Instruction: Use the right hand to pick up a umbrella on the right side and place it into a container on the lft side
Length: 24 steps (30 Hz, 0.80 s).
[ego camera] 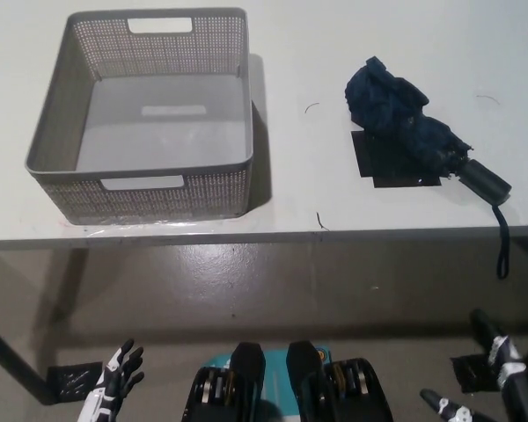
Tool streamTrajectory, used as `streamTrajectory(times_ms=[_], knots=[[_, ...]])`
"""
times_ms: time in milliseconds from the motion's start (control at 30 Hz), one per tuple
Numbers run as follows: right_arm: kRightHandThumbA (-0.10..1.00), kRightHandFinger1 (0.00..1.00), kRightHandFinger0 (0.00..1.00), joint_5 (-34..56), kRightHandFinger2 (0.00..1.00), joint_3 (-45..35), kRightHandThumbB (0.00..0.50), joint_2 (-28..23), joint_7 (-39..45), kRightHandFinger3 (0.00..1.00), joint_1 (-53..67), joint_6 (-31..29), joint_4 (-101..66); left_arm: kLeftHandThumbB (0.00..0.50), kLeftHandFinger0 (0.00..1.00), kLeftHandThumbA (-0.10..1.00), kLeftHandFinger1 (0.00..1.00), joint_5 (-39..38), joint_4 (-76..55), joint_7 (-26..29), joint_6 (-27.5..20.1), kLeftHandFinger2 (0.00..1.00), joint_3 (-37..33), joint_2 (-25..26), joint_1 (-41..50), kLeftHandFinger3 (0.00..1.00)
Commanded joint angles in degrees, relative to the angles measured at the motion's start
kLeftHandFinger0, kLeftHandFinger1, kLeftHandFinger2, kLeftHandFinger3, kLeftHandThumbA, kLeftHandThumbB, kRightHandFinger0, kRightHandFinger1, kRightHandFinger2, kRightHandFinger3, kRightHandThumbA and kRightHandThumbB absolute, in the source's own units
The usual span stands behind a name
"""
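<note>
Right robot hand (pixel 493 374) low, fingers spread, below umbrella (pixel 414 132)

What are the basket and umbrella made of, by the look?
Basket: likely moulded plastic, matte grey; perforated lattice walls, cut-out handles, smooth solid floor.
Umbrella: dark navy canopy, probably thin woven synthetic, from its crumpled soft folds; the handle looks like hard black plastic, with a cord-like strap.

- The left hand (pixel 114 387) is white, with dark fingers and black patches.
- The right hand (pixel 497 378) is black, with pale bands across its slim fingers.
</note>
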Motion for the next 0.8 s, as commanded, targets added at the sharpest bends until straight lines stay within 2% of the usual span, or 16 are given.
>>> streamTrajectory(times_ms=[0,67,200,267,400,600,733,767], knots=[[1.00,1.00,1.00,-13.3,1.00,-2.7,0.449,-2.3,-1.3,1.00,-1.4,3.6,-11.0,0.138,1.00,1.00,1.00,-0.1,-1.2,-0.5,-2.3,1.00,0.2,0.8,0.1,1.00],[1.00,1.00,1.00,-17.4,1.00,-4.1,0.497,-3.0,-0.7,1.00,-3.9,7.2,-14.6,0.130,1.00,1.00,1.00,0.1,-1.3,-0.5,-2.2,1.00,0.1,0.7,0.1,1.00],[1.00,1.00,1.00,-21.2,1.00,-5.4,0.500,-5.3,2.6,1.00,-10.2,14.1,-19.0,0.135,1.00,1.00,1.00,0.3,-1.6,-0.5,-1.7,1.00,0.0,0.7,0.2,1.00],[1.00,1.00,1.00,-22.0,1.00,-5.6,0.485,-7.0,5.0,1.00,-14.9,19.1,-20.4,0.147,1.00,1.00,1.00,0.6,-1.7,-0.4,-1.5,1.00,-0.1,0.8,0.1,1.00],[1.00,1.00,1.00,-26.0,1.00,-4.4,0.500,-10.0,8.4,1.00,-25.0,25.3,-18.4,0.154,1.00,1.00,1.00,0.4,-1.4,-0.5,-1.8,1.00,-0.1,0.7,0.1,1.00],[1.00,1.00,1.00,-29.7,1.00,-0.6,0.421,-12.9,11.8,1.00,-39.9,31.8,-8.8,0.160,1.00,1.00,1.00,0.5,-1.6,-0.5,-1.5,1.00,-0.1,0.8,0.3,1.00],[1.00,1.00,1.00,-30.4,1.00,2.5,0.423,-15.2,14.0,1.00,-49.1,34.8,0.8,0.147,1.00,1.00,1.00,0.5,-1.5,-0.6,-1.8,1.00,-0.1,0.9,0.2,1.00],[1.00,1.00,1.00,-30.4,1.00,3.1,0.439,-15.5,14.2,1.00,-50.7,35.4,2.7,0.145,1.00,1.00,1.00,0.7,-1.6,-0.6,-1.8,1.00,-0.2,0.9,0.3,1.00]])
